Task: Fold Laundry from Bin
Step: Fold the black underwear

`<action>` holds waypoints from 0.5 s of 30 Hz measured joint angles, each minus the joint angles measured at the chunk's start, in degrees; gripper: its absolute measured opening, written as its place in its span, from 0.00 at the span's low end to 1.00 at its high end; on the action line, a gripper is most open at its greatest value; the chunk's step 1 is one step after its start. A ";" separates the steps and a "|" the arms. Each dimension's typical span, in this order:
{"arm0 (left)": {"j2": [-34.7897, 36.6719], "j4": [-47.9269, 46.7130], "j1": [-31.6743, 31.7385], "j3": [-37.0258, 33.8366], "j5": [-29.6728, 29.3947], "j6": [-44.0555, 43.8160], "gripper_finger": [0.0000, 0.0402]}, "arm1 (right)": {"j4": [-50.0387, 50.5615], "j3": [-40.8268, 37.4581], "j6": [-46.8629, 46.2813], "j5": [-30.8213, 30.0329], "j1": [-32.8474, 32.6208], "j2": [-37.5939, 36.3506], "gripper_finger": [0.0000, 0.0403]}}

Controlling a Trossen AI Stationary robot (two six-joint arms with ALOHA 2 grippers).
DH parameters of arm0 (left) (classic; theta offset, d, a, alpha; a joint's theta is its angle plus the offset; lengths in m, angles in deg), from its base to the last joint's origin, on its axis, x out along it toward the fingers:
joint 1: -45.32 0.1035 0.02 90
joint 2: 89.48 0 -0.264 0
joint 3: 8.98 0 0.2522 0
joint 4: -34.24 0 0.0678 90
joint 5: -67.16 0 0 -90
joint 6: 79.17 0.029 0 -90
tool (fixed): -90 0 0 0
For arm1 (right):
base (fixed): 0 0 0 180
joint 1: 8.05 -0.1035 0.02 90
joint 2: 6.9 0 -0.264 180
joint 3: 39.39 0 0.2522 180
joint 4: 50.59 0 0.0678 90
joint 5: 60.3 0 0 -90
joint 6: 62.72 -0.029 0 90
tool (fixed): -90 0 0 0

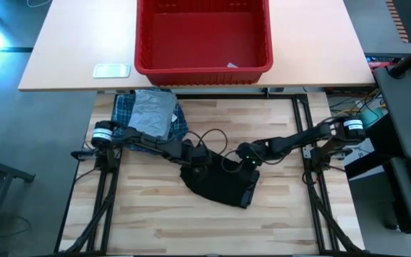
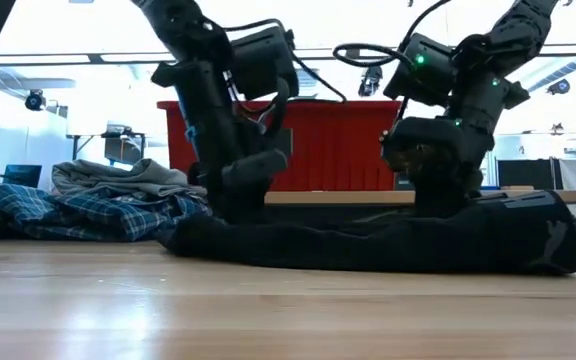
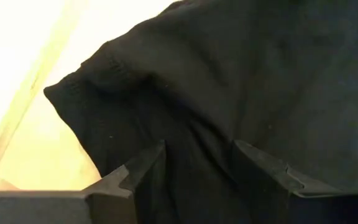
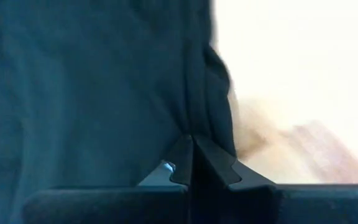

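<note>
Black garment point(image 1: 218, 183): rumpled, flat at table centre.
Plaid shirt point(image 1: 125, 114) and grey T-shirt point(image 1: 153, 112): piled together, near the red bin point(image 1: 143, 43).

My left tool point(image 1: 195, 158) and my right tool point(image 1: 242, 157) are apart over the black garment point(image 1: 220, 183), which lies crumpled at the centre of the frame on the wooden desk point(image 1: 155, 221); from straight above I cannot make out how either tool's fingers stand. At the upper left of that desk, a grey T-shirt point(image 1: 153, 113) rests on top of the blue plaid shirt point(image 1: 123, 109). The red bin point(image 1: 203, 69) stands at the top centre on the paler desk point(image 1: 70, 50), with a small flat pale object point(image 1: 111, 70) just left of it.
</note>
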 joint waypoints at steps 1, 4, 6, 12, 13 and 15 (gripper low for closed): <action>0.12 0.59 -0.02 -0.84 -0.08 -0.65 0.42 | 1.89 0.09 -0.53 -1.38 0.20 -0.48 0.02; 0.19 0.95 -0.02 -2.21 0.02 -2.08 0.42 | 6.26 -0.06 -1.67 -1.96 0.31 -2.86 0.02; 0.36 0.81 -0.02 -2.30 0.04 -2.21 0.42 | 6.53 -0.21 -1.79 -1.87 0.31 -4.93 0.02; 0.26 -0.33 0.03 -0.42 0.06 -0.60 0.42 | -1.65 -0.08 -0.63 -2.12 2.07 -6.52 0.02; 0.20 -0.44 0.04 -0.07 0.06 -0.02 0.42 | -2.55 -0.08 -0.46 -2.09 2.57 -5.82 0.02; 0.06 -0.98 0.10 0.79 0.06 0.71 0.42 | -2.73 -0.08 -0.23 -1.71 3.31 -3.79 0.02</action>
